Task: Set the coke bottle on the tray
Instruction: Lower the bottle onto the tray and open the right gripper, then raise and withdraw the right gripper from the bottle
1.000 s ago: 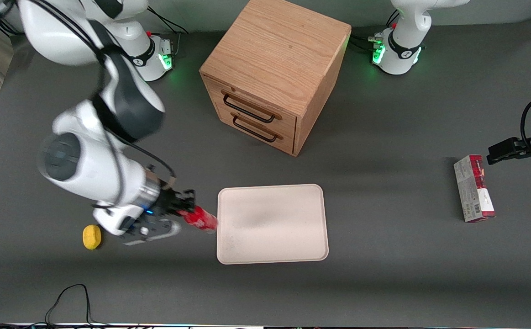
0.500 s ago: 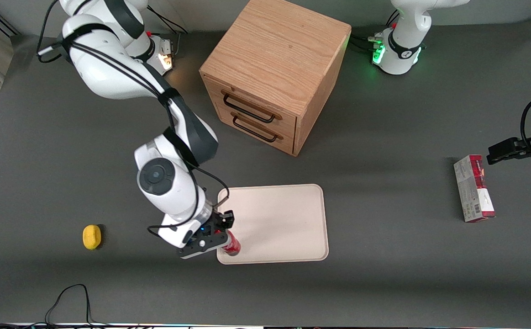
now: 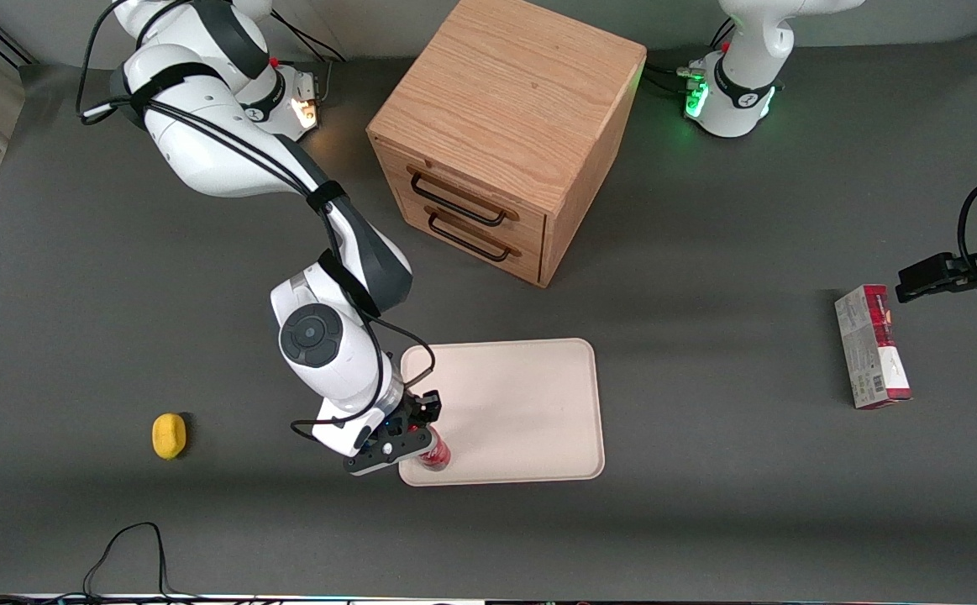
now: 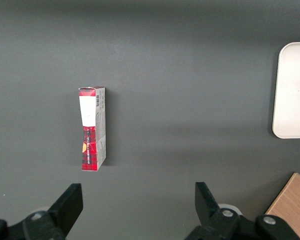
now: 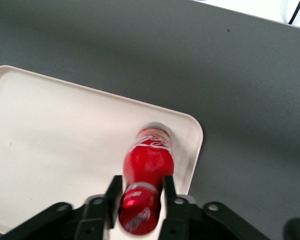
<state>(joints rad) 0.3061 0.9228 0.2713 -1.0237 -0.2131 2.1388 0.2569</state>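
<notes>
I see my gripper (image 3: 428, 434) releasing the coke bottle (image 5: 149, 160) at its neck, jaws opening around it. The bottle stands nearly upright, cap up, base over the tray (image 3: 522, 395) corner nearest the front camera.

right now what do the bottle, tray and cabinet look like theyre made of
Bottle: glossy red, likely plastic or coated metal, judging by its sheen; the end effector is opening around its neck, over the tray's corner nearest the front camera.
Tray: matte cream, probably plastic or moulded fibre; smooth with rounded corners.
Cabinet: wood or wood veneer, visible grain; dark handles, probably metal.
</notes>
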